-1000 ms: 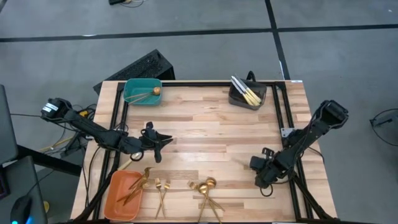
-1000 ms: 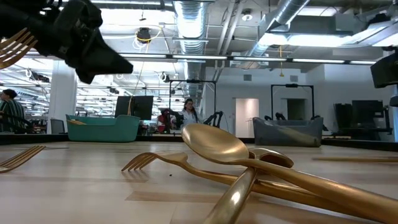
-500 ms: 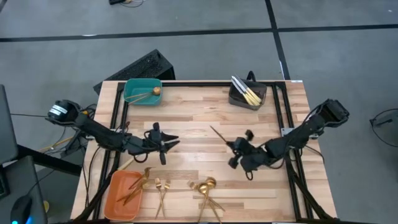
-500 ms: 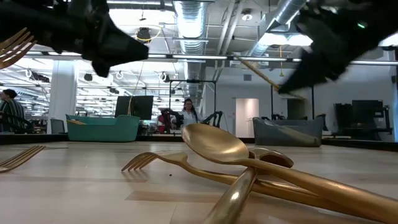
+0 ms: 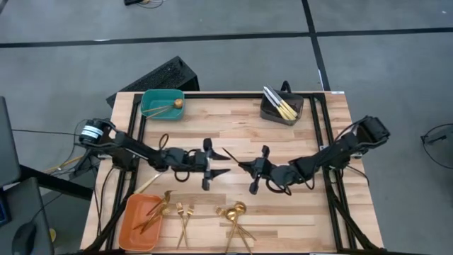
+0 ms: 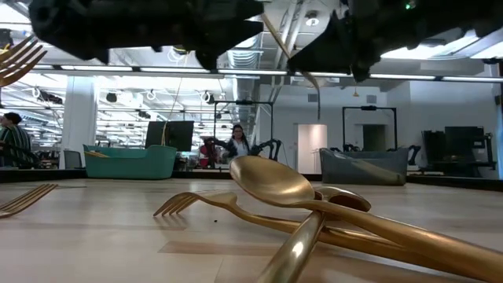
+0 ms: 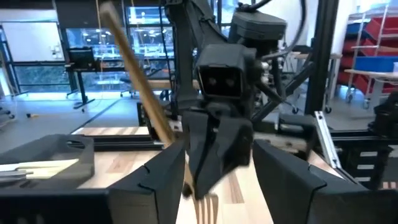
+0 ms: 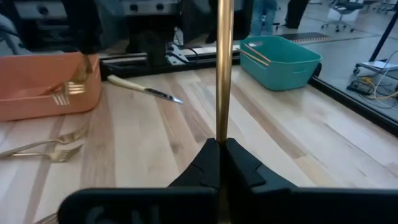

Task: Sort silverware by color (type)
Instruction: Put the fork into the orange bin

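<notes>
At table centre, a handover of one gold fork [image 5: 231, 157] is judged to be in preparation. The fork is pinched by its handle in the right gripper [image 5: 249, 171], whose fingers are pressed together on it, as confirmed in the right wrist view [image 8: 219, 163]. The handle is angled toward 10 o'clock from that gripper. In the left wrist view, the tines [image 7: 206, 203] are seen low between the left arm's own fingers.

The left gripper [image 5: 219, 171] is positioned just beside the fork, at 9 o'clock of the right gripper, with its fingers partly open and nothing held.

The remaining silverware is distributed as follows:
- forks and spoons [image 5: 234, 211] loose near the table's 6 o'clock edge;
- forks in the orange bin [image 5: 133, 228] at 7 o'clock;
- knives in the dark grey bin [image 5: 267, 113] at 1 o'clock;
- pieces in the teal bin [image 5: 148, 98] at 11 o'clock;
- one knife [image 5: 144, 186] lying beside the orange bin.

Possible faults:
- If the right gripper is released before the left fingers are closed, the fork would be dropped onto the table.
- If the closing fingers meet only the tines, the fork may pivot or slip.
- With the grippers this near, a collision could be caused by any further approach.
</notes>
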Robot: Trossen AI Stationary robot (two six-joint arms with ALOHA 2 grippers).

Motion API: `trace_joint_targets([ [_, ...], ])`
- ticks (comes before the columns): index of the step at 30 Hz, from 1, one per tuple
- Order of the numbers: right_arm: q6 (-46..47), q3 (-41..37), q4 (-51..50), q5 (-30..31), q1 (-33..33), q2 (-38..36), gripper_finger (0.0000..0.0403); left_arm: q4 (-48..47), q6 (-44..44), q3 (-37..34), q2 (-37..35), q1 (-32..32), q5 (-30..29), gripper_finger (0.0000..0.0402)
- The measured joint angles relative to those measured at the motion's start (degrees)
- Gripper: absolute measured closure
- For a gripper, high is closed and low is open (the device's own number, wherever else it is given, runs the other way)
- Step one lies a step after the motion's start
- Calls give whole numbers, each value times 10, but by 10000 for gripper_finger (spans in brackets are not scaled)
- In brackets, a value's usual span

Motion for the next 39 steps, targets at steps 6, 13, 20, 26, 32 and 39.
trace_joint_targets([
  [6, -8, 0, 17, -9, 0, 15, 378, -31, 0, 21, 0, 7, 6, 255],
  [13, 37, 0, -43, -1, 2, -6, 378, -157, -16, 21, -19, -5, -42, 304],
  [20, 281, 0, -225, -143, -54, -51, 378, -248, 244, 22, -48, -84, -218, 312],
  [26, 323, 1, -200, -258, -95, -41, 368, -347, 434, 97, -10, -94, -274, 294],
  [32, 322, 1, -189, -274, -101, -40, 372, -415, 537, 179, 58, -89, -323, 262],
  [39, 322, 1, -185, -277, -101, -40, 369, -426, 611, 229, 124, -74, -346, 263],
])
